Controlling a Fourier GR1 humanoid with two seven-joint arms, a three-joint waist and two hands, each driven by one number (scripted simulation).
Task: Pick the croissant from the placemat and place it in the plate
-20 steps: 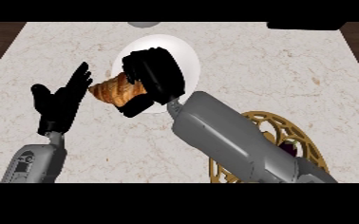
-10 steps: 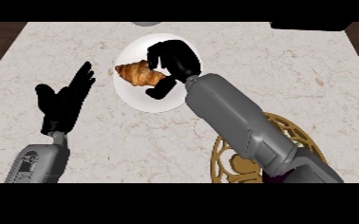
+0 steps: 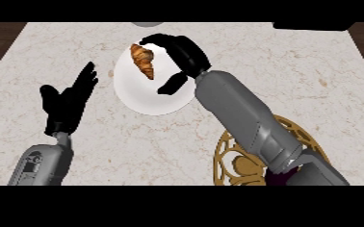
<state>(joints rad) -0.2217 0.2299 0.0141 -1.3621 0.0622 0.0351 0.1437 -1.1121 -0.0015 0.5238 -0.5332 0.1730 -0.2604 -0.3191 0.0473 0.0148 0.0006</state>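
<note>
The counter [image 3: 92,144] is pale stone with thin brown lines running through it. Past its far left and right corners shows a bit of dark wood.

At the left, the left hand [image 3: 68,103] stands over the counter with its fingers straight and spread, pointing up. It touches nothing.

Next comes the white plate [image 3: 153,96], lying flat near the middle of the counter. The brown croissant [image 3: 143,60] sits at the far left part of the plate, by its rim.

The right hand [image 3: 181,55] is over the far side of the plate, just beside the croissant. Its fingers are bent a little and apart, and its thumb points down over the plate. It holds nothing.

At the lower right, a round gold placemat [image 3: 235,161] with a cut-out pattern lies partly under the right arm.
</note>
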